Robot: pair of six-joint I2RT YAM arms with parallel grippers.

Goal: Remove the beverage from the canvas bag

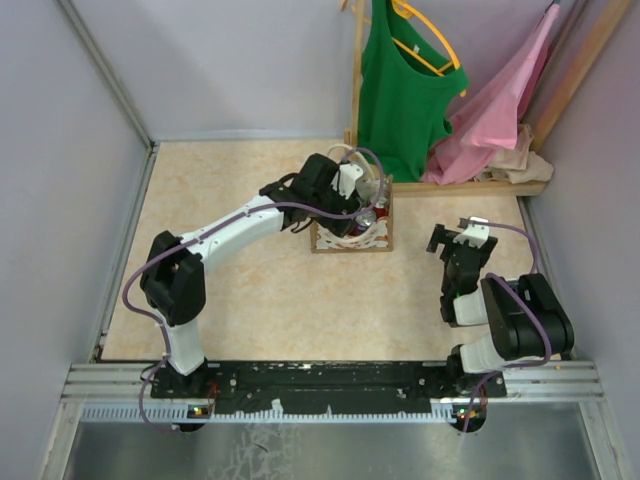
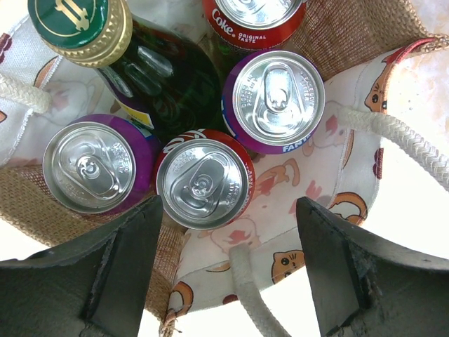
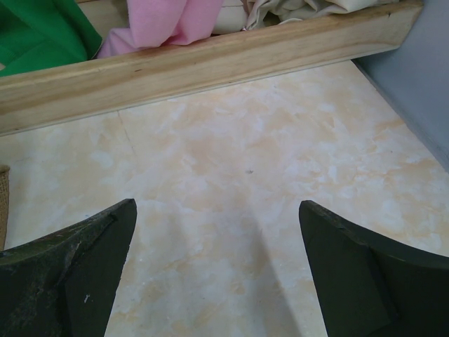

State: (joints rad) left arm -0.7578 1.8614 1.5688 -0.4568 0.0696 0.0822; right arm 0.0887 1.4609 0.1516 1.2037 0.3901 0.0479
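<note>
Canvas bag (image 2: 319, 175) is packed w/ green-capped dark glass bottle (image 2: 165, 88), 2 red cans (image 2: 205, 181) & 2 purple cans (image 2: 90, 167); L gripper (image 2: 230, 214) & R gripper (image 3: 217, 214) fingers are held spread.

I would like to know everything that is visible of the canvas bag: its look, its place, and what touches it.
The canvas bag is a small boxy tote, upright and open on the table, near a wooden rack base. Its outer side shows a red-and-white pattern; inside are coarse brown weave and a pale lining printed with orange cats. White rope handles lie at its rim. Four cans and a dark bottle stand in it. The open left gripper hovers above.
</note>
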